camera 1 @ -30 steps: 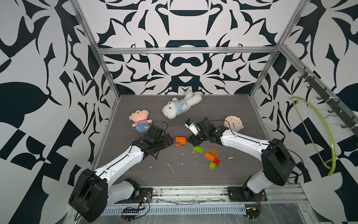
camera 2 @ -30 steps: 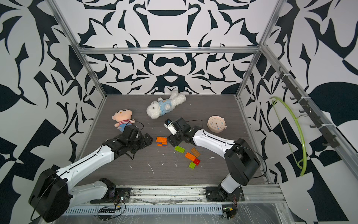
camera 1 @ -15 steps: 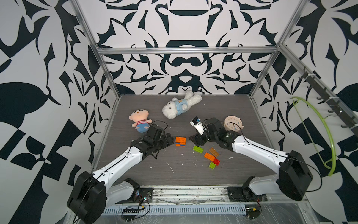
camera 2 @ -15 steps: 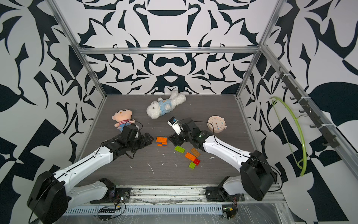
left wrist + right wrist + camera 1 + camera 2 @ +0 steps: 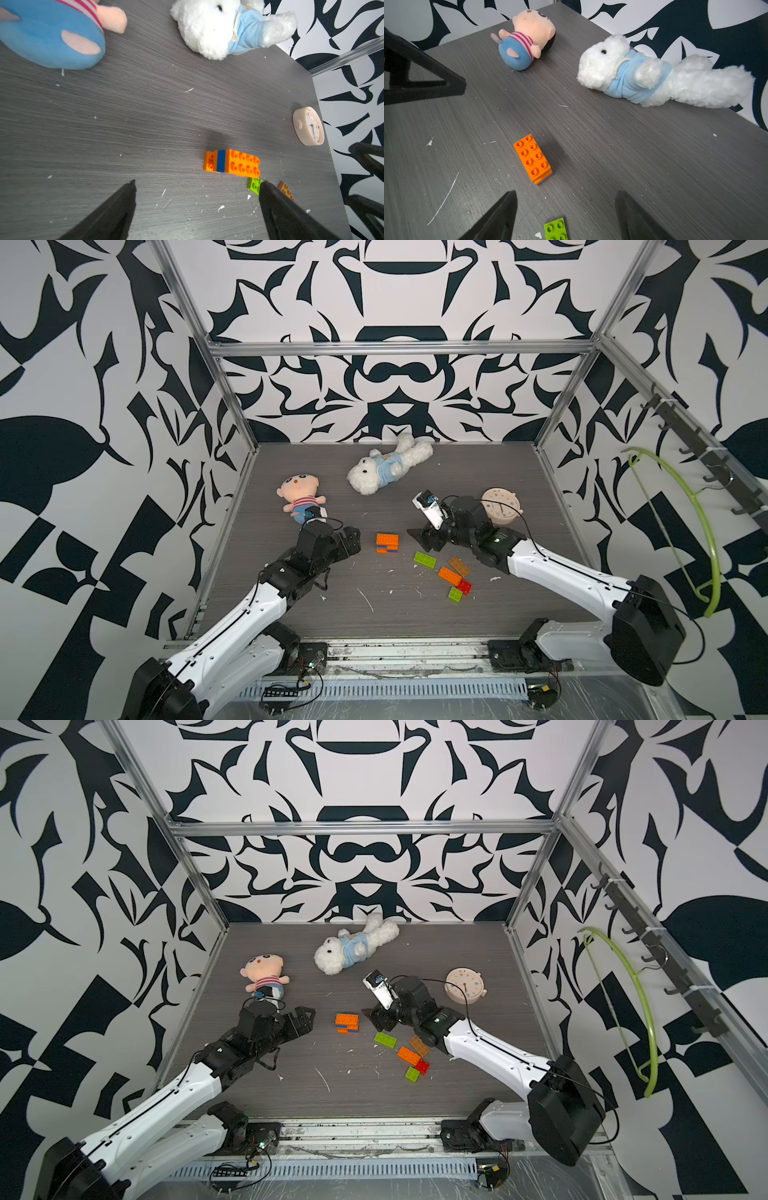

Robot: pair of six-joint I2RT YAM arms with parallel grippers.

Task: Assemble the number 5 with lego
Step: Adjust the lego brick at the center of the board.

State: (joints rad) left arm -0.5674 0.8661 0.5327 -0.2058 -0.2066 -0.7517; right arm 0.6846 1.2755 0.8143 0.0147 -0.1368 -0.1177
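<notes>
A lego cluster [image 5: 387,543] [image 5: 347,1023] of orange bricks with a blue layer lies on the table between my grippers, and both wrist views show it [image 5: 232,164] [image 5: 532,159]. To its right lie loose lego: a green brick [image 5: 425,560] [image 5: 556,229], a tan brick [image 5: 459,566], an orange brick [image 5: 450,576], a red brick [image 5: 464,586] and a small green brick [image 5: 456,594]. My left gripper [image 5: 354,542] [image 5: 197,182] stands wide open just left of the cluster, holding nothing. My right gripper [image 5: 419,541] [image 5: 566,192] is open and empty, just right of the cluster and above the green brick.
A plush doll [image 5: 299,499] in a striped shirt lies behind the left gripper. At the back middle is a white plush dog [image 5: 386,468]. A round beige clock [image 5: 500,506] lies behind the right arm. A green hanger [image 5: 698,531] hangs on the right wall. White crumbs dot the table.
The right arm's elbow has swung outward to the right and its jaws have spread wider. The lego cluster stays on the table. The left gripper has drawn back to the left.
</notes>
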